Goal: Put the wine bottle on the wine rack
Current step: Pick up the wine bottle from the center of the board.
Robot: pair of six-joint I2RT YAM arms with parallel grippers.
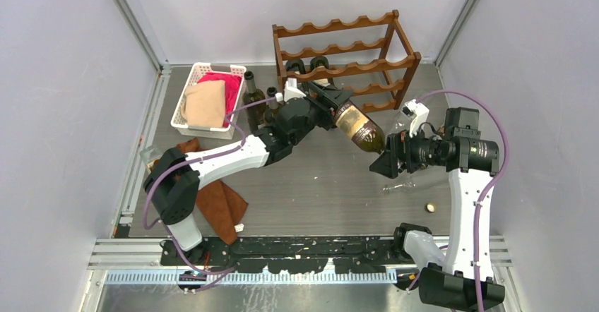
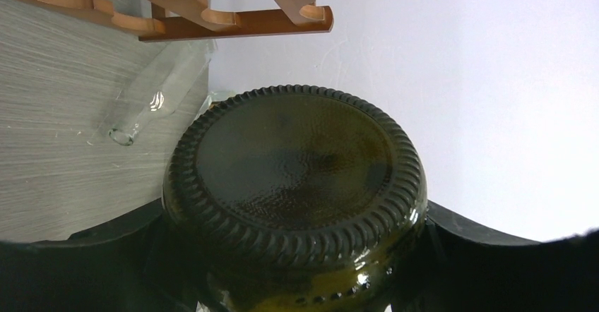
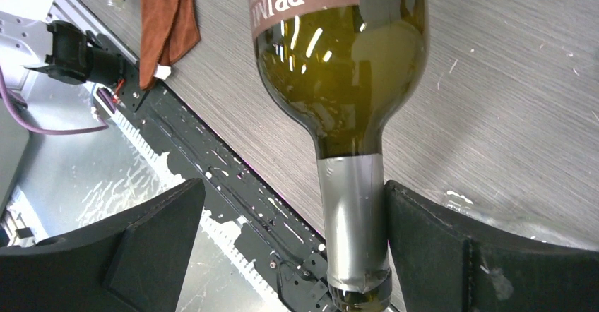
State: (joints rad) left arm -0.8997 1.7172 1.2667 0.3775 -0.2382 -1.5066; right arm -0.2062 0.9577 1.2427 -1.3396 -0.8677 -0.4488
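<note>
While the left gripper [image 1: 332, 107] clamps the glossy green wine bottle [image 1: 362, 130], the right gripper [image 3: 293, 210] stands spread.

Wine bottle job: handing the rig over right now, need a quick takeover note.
Left gripper: shut on the base end of the wine bottle, holding it off the table.
Right gripper: open, one finger on each side of the bottle's neck, not clamping it.
Bottle: lying roughly level between the two arms, in front of the wine rack, base end nearer the rack.
Done: bottle lifted, carried by the left gripper alone.
Left: close the right gripper on the neck, open the left gripper, then lay the bottle on a rack tier.
</note>
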